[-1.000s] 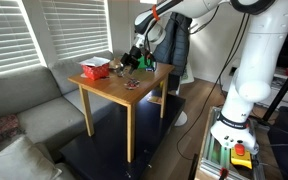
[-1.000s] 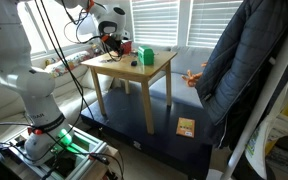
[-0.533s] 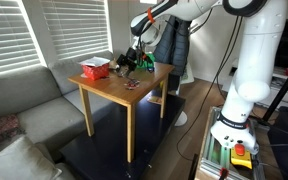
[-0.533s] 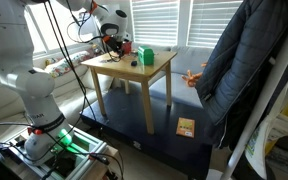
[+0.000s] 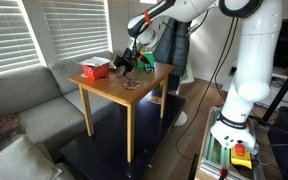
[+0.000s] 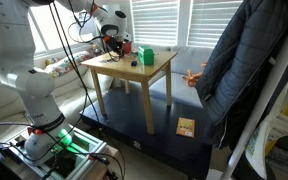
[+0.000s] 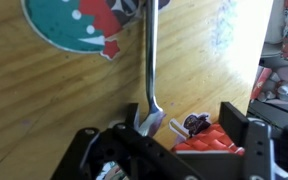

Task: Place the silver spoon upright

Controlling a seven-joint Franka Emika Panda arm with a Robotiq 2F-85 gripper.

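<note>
In the wrist view the silver spoon (image 7: 149, 60) runs straight up the picture over the wooden table (image 7: 44, 100). Its bowl end lies between my fingers, close to one of them. Its far end reaches a dark spot beside a round teal object (image 7: 69, 25) with red decorations. My gripper (image 7: 164, 132) is open, with its fingers wide apart. I cannot tell whether that finger touches the spoon. In both exterior views the gripper (image 5: 132, 58) (image 6: 112, 40) hangs low over the far part of the table; the spoon is too small to make out there.
A red box (image 7: 199, 140) (image 5: 94, 68) sits close to the gripper. A green box (image 6: 144, 55) and a small dark object (image 6: 134, 63) stand on the small wooden table (image 5: 124, 92). A sofa (image 5: 24, 110), a hanging dark coat (image 6: 244, 70) and window blinds surround it.
The arm's upper links have shifted slightly. The gripper stays at nearly the same place over the far part of the table.
</note>
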